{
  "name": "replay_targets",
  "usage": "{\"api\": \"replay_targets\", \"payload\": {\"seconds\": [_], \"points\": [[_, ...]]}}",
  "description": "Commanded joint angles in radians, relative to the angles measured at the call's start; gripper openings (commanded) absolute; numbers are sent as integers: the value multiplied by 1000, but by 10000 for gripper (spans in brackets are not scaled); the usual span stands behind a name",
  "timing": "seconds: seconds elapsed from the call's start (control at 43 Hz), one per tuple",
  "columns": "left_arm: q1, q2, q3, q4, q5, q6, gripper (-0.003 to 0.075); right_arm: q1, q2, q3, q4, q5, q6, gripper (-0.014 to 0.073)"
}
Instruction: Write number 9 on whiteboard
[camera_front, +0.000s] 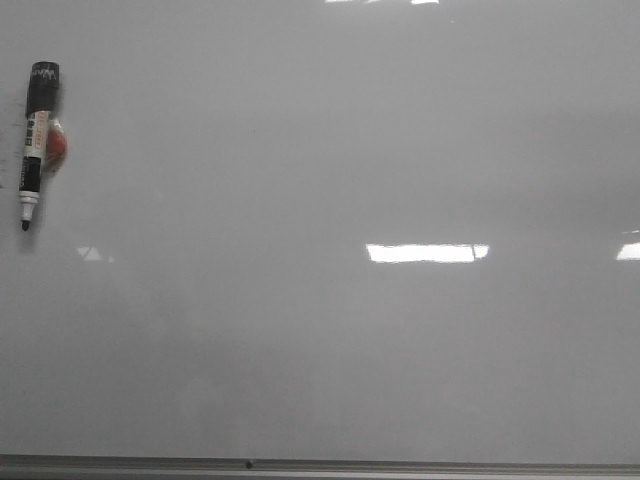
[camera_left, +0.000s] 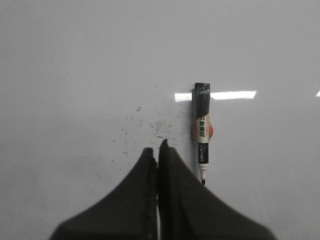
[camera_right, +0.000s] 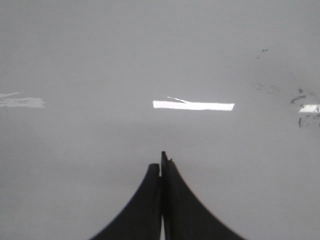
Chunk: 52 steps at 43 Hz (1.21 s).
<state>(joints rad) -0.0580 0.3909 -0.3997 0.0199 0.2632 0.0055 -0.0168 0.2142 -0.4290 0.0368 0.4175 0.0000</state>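
Two grippers (camera_left: 159, 150) (camera_right: 162, 162) closed — one marker (camera_front: 36, 140), one whiteboard (camera_front: 350, 330).

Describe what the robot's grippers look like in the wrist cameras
Only the fingers show. The left gripper has two matte black fingers, broad at the base and curving in to narrow tips, like a pointed wedge. The right gripper has the same black, tapered pair of fingers. No cables, markings or labels are visible, and the arms themselves are out of view.
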Motion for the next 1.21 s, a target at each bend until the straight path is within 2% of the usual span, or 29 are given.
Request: {"api": "replay_targets", "payload": {"seconds": [0.0,0.14,0.163,0.233,0.302,0.442,0.605,0.698,0.93,1.186], "points": [[1,24,-39,-1,-89,0,131,-4,20,-35,0,-62,0,47],[1,26,-39,-1,-98,-6,476,-4,20,-35,0,-66,0,328],[1,26,-39,-1,-100,-6,519,-4,20,-35,0,-66,0,389],[1,26,-36,-1,-106,-6,605,-4,20,-35,0,-66,0,496],[-1,31,-36,-1,-109,0,612,-4,20,-35,0,-66,0,554],[-46,125,-49,-9,-109,38,609,-4,20,-35,0,-66,0,559],[-189,362,-111,-9,-141,43,609,-4,20,-35,0,-66,0,559],[-235,508,-154,-11,-178,38,609,-4,20,-35,0,-66,0,559],[-192,859,-246,-63,-352,37,609,-4,20,-35,0,-65,0,559],[-172,1059,-301,-72,-488,37,596,-4,20,-35,0,-65,0,559]]}}
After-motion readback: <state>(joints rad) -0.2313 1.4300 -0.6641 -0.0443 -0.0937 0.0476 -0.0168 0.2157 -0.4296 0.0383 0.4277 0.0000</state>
